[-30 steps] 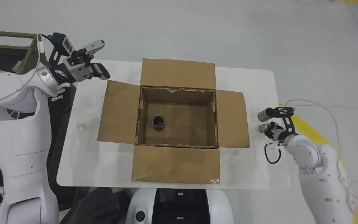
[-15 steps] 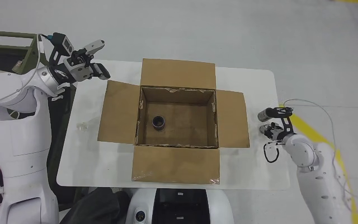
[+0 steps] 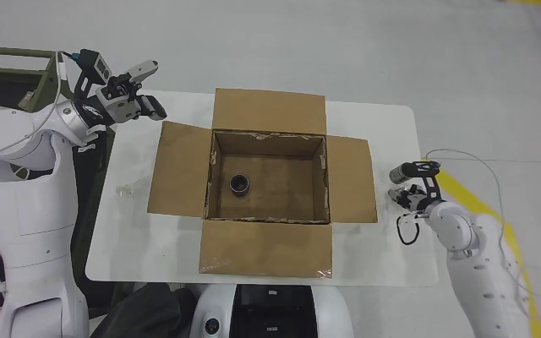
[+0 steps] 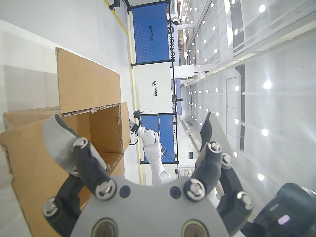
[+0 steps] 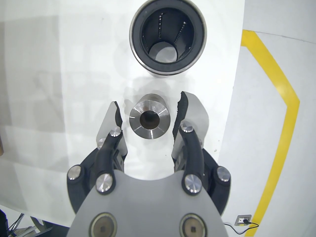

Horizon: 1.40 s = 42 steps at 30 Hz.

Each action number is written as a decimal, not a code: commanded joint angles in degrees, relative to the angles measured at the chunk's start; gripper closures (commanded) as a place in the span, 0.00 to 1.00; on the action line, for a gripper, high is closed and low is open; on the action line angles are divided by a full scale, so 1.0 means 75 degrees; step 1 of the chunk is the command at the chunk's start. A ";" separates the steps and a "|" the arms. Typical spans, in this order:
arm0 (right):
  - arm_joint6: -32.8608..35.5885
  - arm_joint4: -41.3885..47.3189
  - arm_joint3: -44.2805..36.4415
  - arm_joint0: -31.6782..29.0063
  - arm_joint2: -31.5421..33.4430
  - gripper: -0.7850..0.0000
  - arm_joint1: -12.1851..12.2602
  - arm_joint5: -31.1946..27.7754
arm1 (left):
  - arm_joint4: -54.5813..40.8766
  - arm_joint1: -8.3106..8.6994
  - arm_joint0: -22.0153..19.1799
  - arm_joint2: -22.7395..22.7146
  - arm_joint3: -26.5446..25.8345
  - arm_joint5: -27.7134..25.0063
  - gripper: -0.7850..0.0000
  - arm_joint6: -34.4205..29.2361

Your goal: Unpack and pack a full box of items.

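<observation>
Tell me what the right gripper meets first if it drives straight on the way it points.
Probably the small steel sleeve between the right gripper's open fingers, then the table; the bigger bearing lies beyond. Depth is unclear.

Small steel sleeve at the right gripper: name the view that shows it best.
Right wrist view: the sleeve stands upright on the white table, bore up, between the open right gripper's fingers, untouched. In the top and left wrist views it is too small to tell from that gripper.
</observation>
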 commanded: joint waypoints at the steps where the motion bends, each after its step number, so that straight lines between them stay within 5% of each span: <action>1: -0.0046 0.0058 -0.0159 -0.0095 0.0092 0.39 0.0011 0.0005 | 0.0000 0.0000 0.0000 0.0000 0.0000 0.0000 0.00 0.0000; 29: -0.0396 -0.0150 -0.4997 -0.2017 0.1002 0.31 0.0114 -0.0001 | 0.0000 0.0000 0.0000 0.0000 0.0000 0.0000 0.00 0.0000; 42: 0.0028 -0.0809 -0.6057 -0.1286 -0.0492 0.28 0.0128 -0.0798 | 0.0000 0.0000 0.0000 0.0000 0.0000 0.0000 0.00 0.0000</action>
